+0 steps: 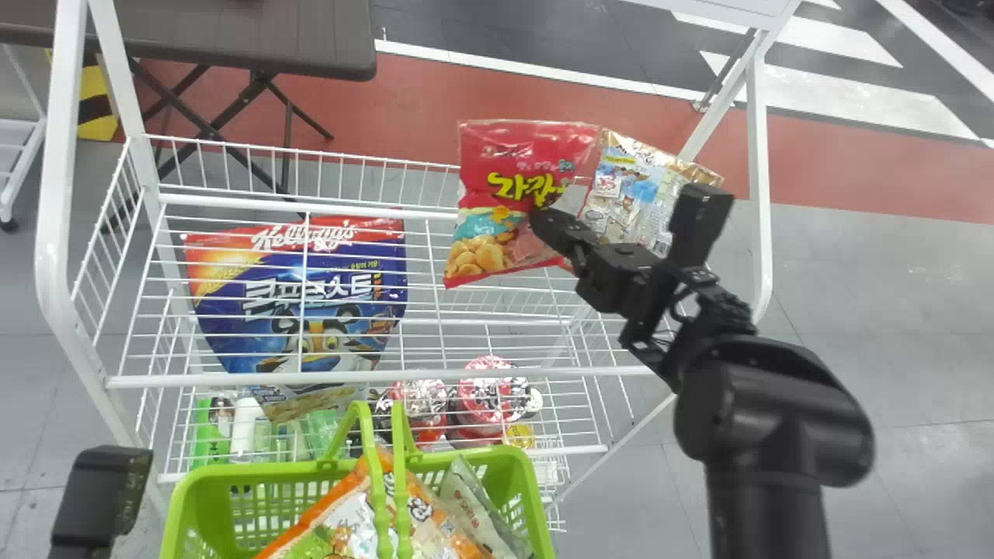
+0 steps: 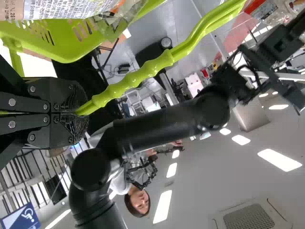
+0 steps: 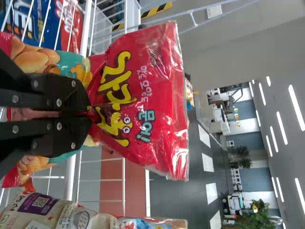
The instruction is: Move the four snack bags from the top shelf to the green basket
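On the top shelf's right part, my right gripper (image 1: 543, 225) holds a red snack bag (image 1: 516, 175). In the right wrist view my right gripper (image 3: 89, 114) is shut on the middle of this red bag (image 3: 147, 95). A gold-and-white bag (image 1: 637, 186) stands right beside it. The green basket (image 1: 182, 497) is in front of the rack, with an orange bag (image 1: 419, 512) and a grey-green bag (image 1: 474, 508) inside. My left arm waits at the lower left; in the left wrist view my left gripper (image 2: 78, 113) is shut on the basket handle (image 2: 143, 71).
The white wire rack (image 1: 357, 380) frames the work, with uprights at both sides. A blue cereal bag (image 1: 311, 295) is at its left. Cups and jars (image 1: 489, 396) stand on a lower level. A dark folding table (image 1: 256, 39) is behind.
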Motion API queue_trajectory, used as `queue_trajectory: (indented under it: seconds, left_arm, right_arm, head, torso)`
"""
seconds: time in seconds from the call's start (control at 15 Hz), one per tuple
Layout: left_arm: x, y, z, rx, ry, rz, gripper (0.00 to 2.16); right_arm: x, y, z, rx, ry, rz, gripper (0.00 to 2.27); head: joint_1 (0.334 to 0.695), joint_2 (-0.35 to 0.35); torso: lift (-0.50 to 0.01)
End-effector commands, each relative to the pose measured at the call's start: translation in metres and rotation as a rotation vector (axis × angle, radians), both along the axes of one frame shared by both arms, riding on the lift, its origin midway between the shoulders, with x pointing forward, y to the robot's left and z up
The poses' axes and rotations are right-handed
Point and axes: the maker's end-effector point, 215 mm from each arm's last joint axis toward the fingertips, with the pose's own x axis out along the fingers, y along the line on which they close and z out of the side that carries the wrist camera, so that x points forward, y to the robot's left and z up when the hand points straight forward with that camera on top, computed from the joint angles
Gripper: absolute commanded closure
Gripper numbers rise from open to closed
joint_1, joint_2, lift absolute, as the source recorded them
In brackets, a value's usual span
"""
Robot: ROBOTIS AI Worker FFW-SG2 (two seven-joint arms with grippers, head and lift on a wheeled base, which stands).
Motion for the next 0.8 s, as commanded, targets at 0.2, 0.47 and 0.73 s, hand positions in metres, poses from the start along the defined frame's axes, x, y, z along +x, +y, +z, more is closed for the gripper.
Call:
queue_trajectory:
  seconds: [0.2,0.47,0.73]
  left_arm:
    - [0.007,0.007,-0.002,0.009,-0.004,0.024,2.08]
    - [0.01,0.003,0.0,0.009,-0.01,0.03,2.08]
    - [0.007,-0.005,-0.002,0.017,-0.012,0.021,2.08]
  right_arm:
    - [-0.124,0.004,0.03,0.161,0.204,0.05,2.19]
    - [-0.231,0.009,0.012,0.259,0.494,0.047,2.19]
    - [-0.242,0.007,0.022,0.266,0.48,0.055,2.19]
  head:
    - [0.695,-0.35]
    - [0.695,-0.35]
    - [0.695,-0.35]
  torso:
    - [0.0]
    - [0.0]
    - [0.0]
